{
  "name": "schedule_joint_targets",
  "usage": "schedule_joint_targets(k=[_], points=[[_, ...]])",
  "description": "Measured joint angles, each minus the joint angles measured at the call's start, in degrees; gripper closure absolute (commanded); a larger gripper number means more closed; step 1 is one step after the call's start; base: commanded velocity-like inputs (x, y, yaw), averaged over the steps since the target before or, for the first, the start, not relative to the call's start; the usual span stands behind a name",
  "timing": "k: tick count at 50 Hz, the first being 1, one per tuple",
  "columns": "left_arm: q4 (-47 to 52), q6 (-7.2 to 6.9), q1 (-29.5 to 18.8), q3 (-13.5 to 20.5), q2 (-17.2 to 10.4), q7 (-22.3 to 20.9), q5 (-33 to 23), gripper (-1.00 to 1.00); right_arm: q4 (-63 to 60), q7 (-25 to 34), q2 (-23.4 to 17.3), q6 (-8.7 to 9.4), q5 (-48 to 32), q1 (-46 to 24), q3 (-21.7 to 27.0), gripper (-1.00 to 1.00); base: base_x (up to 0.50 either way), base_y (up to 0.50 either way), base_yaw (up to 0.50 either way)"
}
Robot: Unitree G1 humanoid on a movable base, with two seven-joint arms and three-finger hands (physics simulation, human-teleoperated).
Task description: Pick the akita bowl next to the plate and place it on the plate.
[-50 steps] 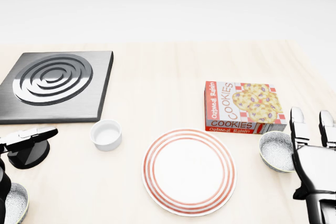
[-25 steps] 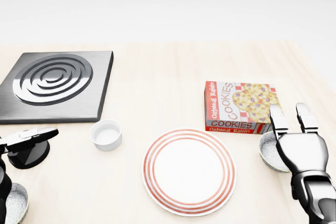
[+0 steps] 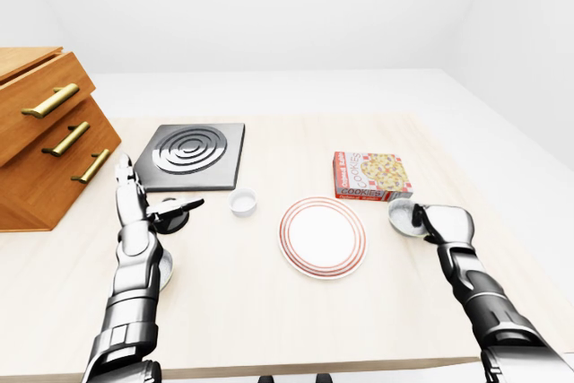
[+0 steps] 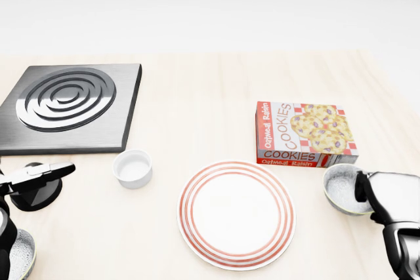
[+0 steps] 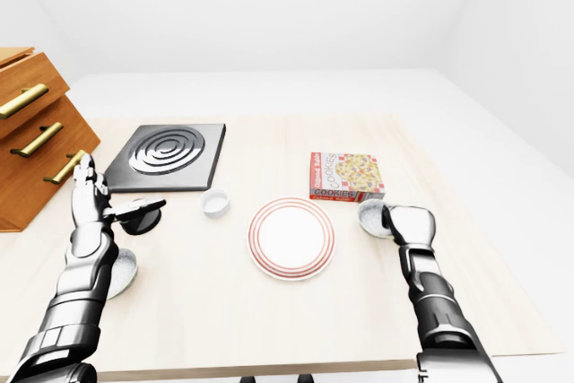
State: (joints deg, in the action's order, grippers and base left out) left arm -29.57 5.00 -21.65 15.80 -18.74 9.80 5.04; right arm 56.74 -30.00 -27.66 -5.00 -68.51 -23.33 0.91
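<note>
The right hand (image 4: 394, 204) has been curled from open fingers onto the akita bowl's (image 4: 341, 188) rim. A grasp seems made; lifting to the plate (image 4: 236, 213) is next. The left hand (image 3: 134, 208) is held open.

The box (image 4: 303, 134) reads "COOKIES" and "Oatmeal Raisin" on its top and side.

Counts of things on the counter (image 3: 269, 311)

There were two speckled bowls (image 4: 342, 188) (image 5: 121, 268), one red-ringed plate (image 4: 237, 213), one small white cup (image 4: 132, 168), one cookie box (image 4: 303, 134), one stove plate (image 4: 69, 105), one black disc (image 3: 175, 218), one wooden drawer unit (image 3: 40, 136), and two robot hands (image 3: 128, 193) (image 4: 394, 202).
</note>
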Motion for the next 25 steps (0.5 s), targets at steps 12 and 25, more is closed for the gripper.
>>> schedule_joint_targets(k=[12, 25], points=[[-0.4, 0.00, 0.0, -0.1, 0.1, 0.0, -0.1, -1.00, -4.3, 0.0, -0.1, 0.01, -1.2, 2.2, 1.4, 1.00, 0.00, 0.00, 0.00], [-0.9, 0.00, -0.2, -0.1, 0.1, -0.2, 0.4, -1.00, -10.1, 0.0, 0.5, 0.03, -5.9, 4.4, 0.8, 1.00, 0.00, 0.00, 0.00]])
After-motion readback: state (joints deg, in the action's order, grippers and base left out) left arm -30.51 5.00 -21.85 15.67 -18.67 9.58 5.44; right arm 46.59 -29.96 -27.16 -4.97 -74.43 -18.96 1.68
